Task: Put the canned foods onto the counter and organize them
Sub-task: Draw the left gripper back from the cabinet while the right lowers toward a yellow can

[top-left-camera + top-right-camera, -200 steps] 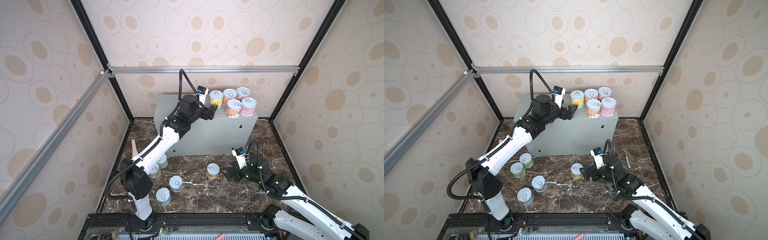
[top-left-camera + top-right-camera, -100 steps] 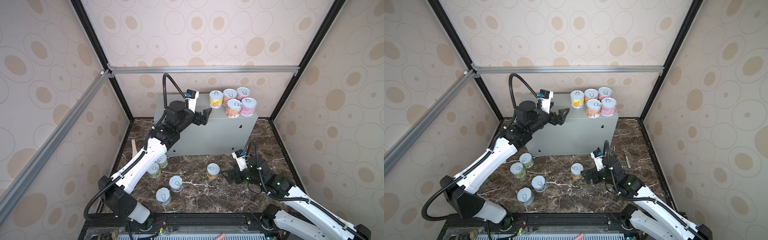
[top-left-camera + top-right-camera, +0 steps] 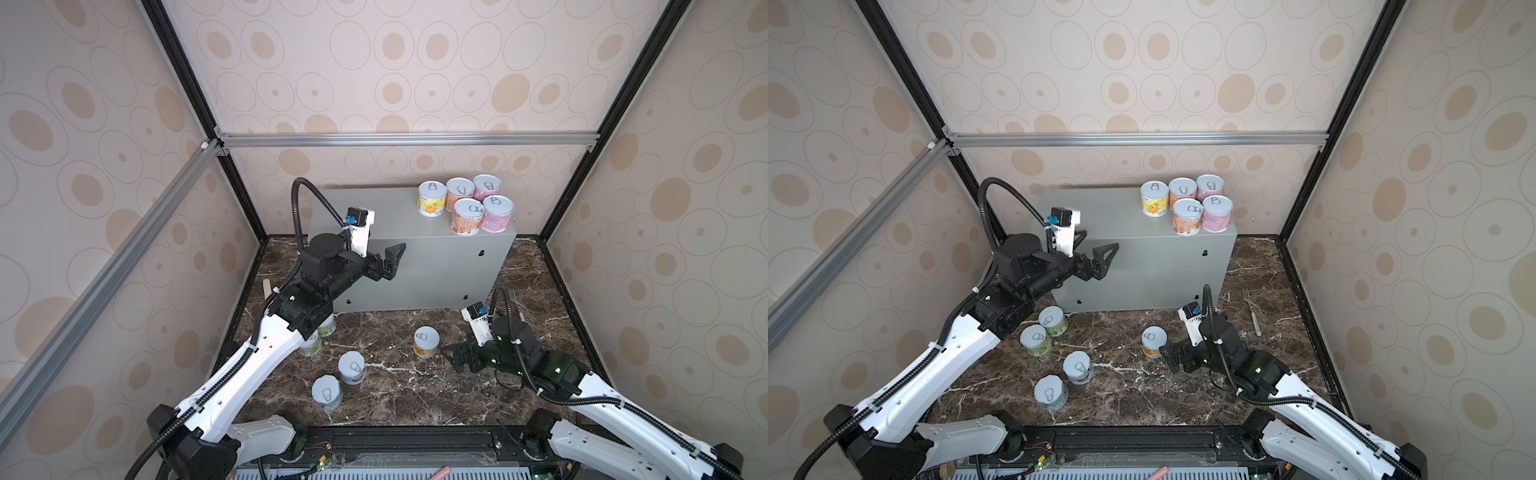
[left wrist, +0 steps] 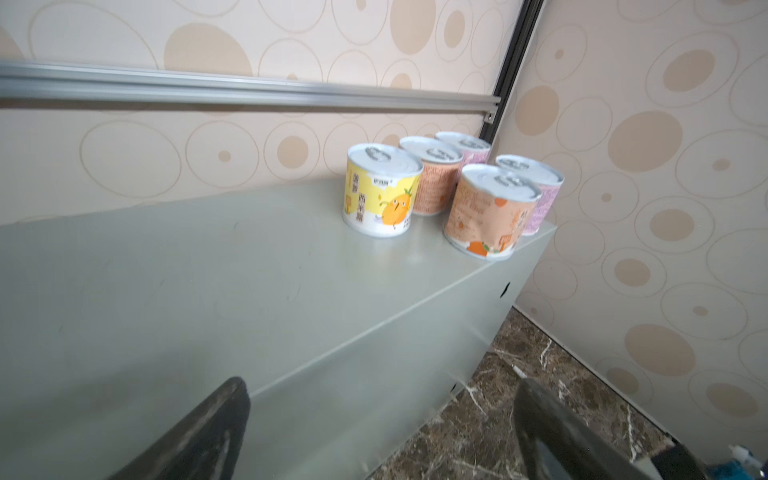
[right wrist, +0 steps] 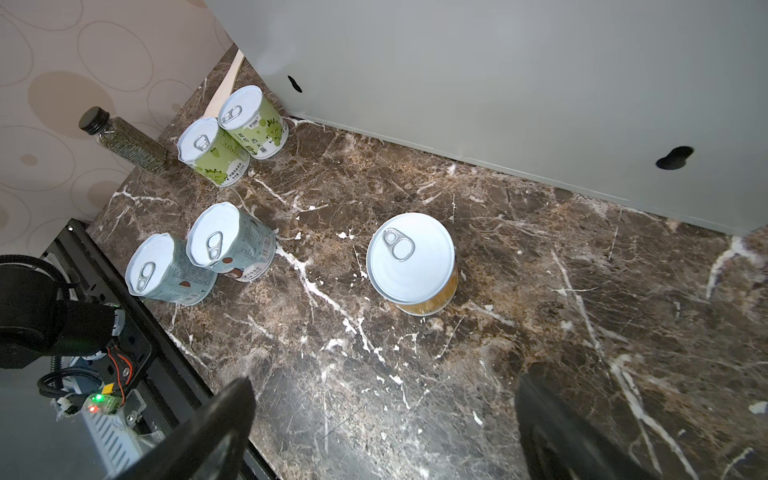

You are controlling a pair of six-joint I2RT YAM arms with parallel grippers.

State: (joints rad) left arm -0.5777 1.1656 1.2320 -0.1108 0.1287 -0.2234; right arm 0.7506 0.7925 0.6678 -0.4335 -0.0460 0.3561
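All ten cans stand upright, long axes vertical and pull-tab lids up. Five are grouped at the right end of the grey metal counter: a yellow can printed with Chinese characters and a cartoon fruit, two orange cans and two pink cans. The others sit on the dark, white-veined marble surface in front: a lone yellow can, two green cans with grape pictures and Chinese writing, and two blue cans whose print is too small to read. The left gripper hangs by the counter's front edge, fingers spread and empty. The right gripper hovers low near the lone yellow can, fingers wide apart, holding nothing. Beige oval-patterned wallpaper in a black-and-aluminium frame encloses everything.
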